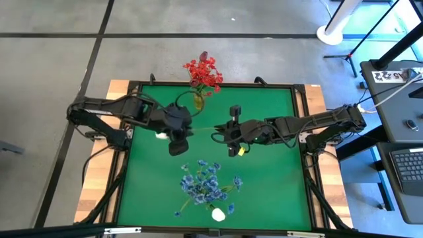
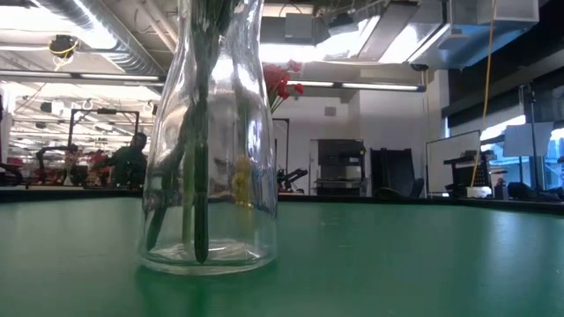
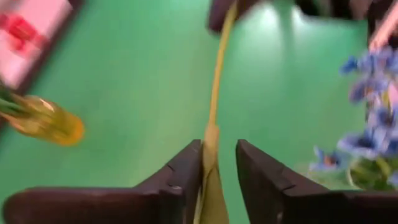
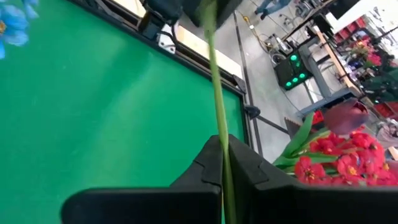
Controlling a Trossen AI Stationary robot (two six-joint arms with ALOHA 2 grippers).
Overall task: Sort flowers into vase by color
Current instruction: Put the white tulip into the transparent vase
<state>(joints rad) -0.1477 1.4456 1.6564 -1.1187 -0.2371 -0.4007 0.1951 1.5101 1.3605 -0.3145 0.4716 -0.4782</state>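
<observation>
A long green stem (image 1: 206,127) hangs level above the middle of the green desk (image 1: 277,192), stretched between the two hands. In the right wrist view the stem (image 4: 217,112) runs straight out from the right hand (image 1: 232,134), whose fingers are closed tight on it. In the left wrist view the same stem (image 3: 214,99) passes between the fingers of the left hand (image 1: 177,135); it lies against one finger and a gap shows beside the other, so this hand is parted around the stem rather than clamped on it. A pale bloom (image 1: 161,135) shows just left of the left hand.

At the far edge of the desk, near its middle, stands a yellowish glass vase (image 1: 198,101) holding red flowers (image 1: 203,71) with one dark red bud (image 1: 203,55) at the top. Near the front edge, slightly right of centre, stands a clear glass vase (image 2: 209,141) with green stems inside, carrying blue flowers (image 1: 203,182). A white tulip (image 1: 218,214) stands in it, leaning out to the near side.

The left arm reaches in from the left side of the desk, the right arm from the right side; both hands meet at mid-desk, between the two vases. Beyond the desk, the low view shows a person (image 2: 130,160) seated in the room behind.
</observation>
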